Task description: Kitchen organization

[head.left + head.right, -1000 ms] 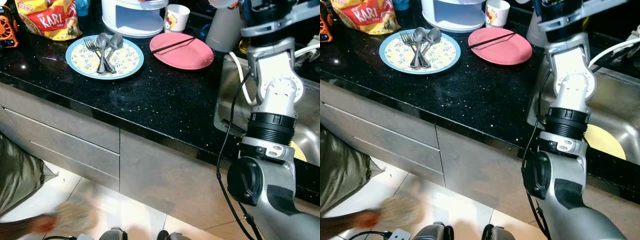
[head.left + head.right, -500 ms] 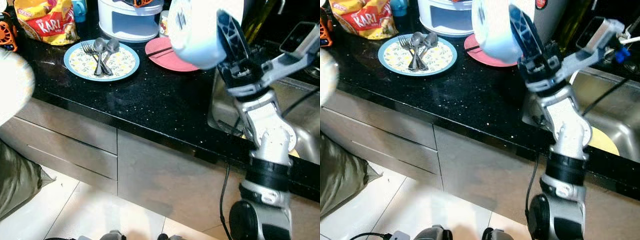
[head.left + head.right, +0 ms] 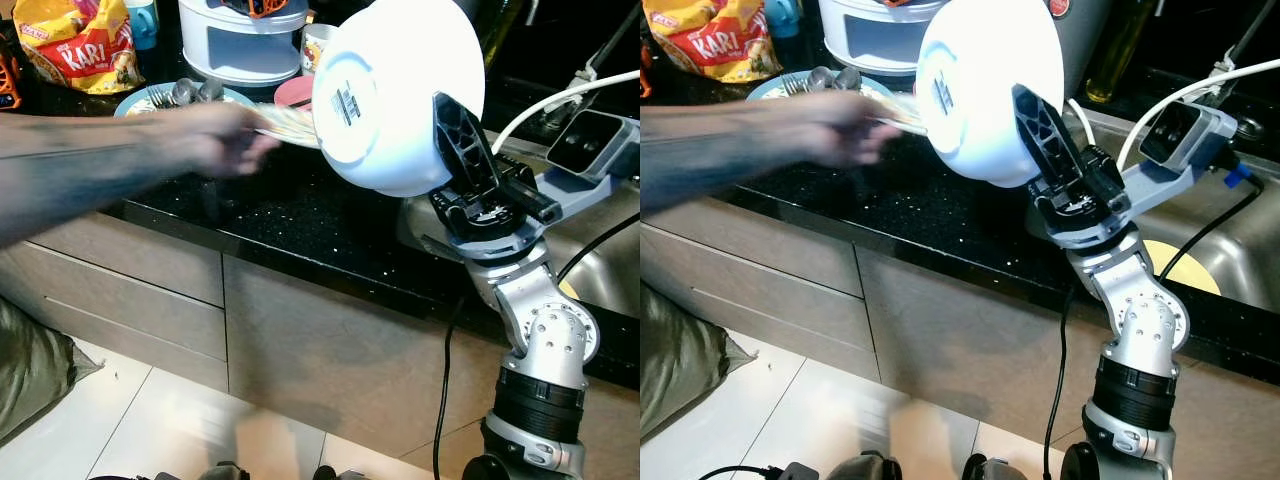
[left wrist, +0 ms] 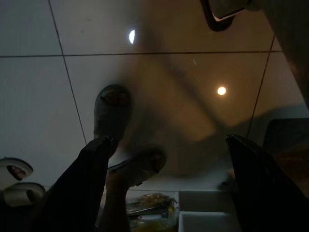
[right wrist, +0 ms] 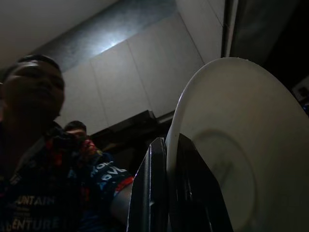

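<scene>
A white bowl (image 3: 395,90) is held up on its side above the black counter's front edge, its base facing left. My right gripper (image 3: 447,108) is shut on its rim; in the right wrist view the rim (image 5: 231,125) sits between the two black fingers (image 5: 155,193). A person's blurred arm reaches in from the left, with the hand (image 3: 215,138) close to the bowl and something pale and yellowish at its fingers. My left gripper (image 4: 169,140) hangs open over the tiled floor.
On the black counter (image 3: 300,215) are a blue plate with cutlery (image 3: 830,78), a pink plate (image 3: 290,92), a white container (image 3: 240,40), a cup (image 3: 318,45) and a snack bag (image 3: 75,45). A steel sink (image 3: 1240,250) lies to the right. Sandals (image 4: 112,108) and a foot are on the floor.
My right arm has brought the white bowl down into view and closer to the counter's edge. A person's arm has swung in from the left towards the bowl. The camera has shifted.
</scene>
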Motion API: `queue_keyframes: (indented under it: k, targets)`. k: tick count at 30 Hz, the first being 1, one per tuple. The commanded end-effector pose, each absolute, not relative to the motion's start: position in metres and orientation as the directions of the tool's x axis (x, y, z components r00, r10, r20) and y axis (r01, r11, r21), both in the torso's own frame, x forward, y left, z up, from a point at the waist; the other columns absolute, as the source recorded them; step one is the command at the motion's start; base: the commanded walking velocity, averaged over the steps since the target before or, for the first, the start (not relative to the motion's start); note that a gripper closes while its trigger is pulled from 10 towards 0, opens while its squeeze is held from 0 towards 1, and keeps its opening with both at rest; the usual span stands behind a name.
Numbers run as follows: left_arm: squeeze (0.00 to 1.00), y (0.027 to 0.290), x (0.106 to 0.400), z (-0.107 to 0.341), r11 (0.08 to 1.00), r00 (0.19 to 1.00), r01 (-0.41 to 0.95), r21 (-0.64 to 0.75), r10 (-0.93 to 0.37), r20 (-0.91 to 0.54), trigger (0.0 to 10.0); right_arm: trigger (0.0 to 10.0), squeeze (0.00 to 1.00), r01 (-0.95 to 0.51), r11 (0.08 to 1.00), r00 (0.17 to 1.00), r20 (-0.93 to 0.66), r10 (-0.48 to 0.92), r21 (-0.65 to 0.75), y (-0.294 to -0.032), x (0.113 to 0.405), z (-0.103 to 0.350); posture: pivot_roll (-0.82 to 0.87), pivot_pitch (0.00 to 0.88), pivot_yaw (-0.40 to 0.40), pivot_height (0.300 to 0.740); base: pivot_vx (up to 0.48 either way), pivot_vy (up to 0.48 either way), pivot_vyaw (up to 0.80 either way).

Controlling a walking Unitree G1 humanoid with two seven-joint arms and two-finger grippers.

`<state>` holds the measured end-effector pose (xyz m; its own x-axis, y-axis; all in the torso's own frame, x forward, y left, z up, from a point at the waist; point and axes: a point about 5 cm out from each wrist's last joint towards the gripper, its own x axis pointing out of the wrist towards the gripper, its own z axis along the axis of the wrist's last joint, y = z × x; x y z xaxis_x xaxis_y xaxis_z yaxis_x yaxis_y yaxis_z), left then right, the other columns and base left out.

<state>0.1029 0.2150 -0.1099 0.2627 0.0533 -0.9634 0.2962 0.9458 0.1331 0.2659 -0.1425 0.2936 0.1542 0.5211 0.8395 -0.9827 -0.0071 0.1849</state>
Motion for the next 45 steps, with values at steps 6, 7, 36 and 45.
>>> queue_keyframes:
  k: [6, 7, 36, 45]
  targets:
    - [0.0, 0.207, 0.132, -0.102, 0.947, 0.382, 0.293, 0.127, 0.006, -0.924, 10.0, 10.0, 0.0, -0.964, 0.066, 0.252, 0.803, 0.539, 0.258, -0.143, 0.264, 0.284, 0.12, 0.076, -0.067, 0.74, 0.0, 0.0, 0.0]
    - [0.0, 0.207, 0.132, -0.102, 0.947, 0.382, 0.294, 0.127, 0.006, -0.924, 10.0, 10.0, 0.0, -0.963, 0.07, 0.257, 0.802, 0.54, 0.261, -0.144, 0.264, 0.284, 0.12, 0.076, -0.067, 0.74, 0.0, 0.0, 0.0]
    - [0.0, 0.202, 0.132, -0.103, 0.943, 0.376, 0.308, 0.123, -0.002, -0.927, 10.0, 10.0, 0.0, -0.754, 0.54, 0.642, 0.594, 0.485, 0.374, -0.15, 0.314, 0.283, 0.1, 0.072, -0.066, 0.74, 0.0, 0.0, -0.44]
    - [0.0, 0.202, 0.132, -0.103, 0.938, 0.372, 0.323, 0.126, -0.003, -0.928, 10.0, 10.0, 0.0, -0.528, 0.792, 0.82, 0.429, 0.38, 0.307, -0.142, 0.352, 0.284, 0.11, 0.06, -0.071, 0.74, 0.0, 0.0, 0.0]
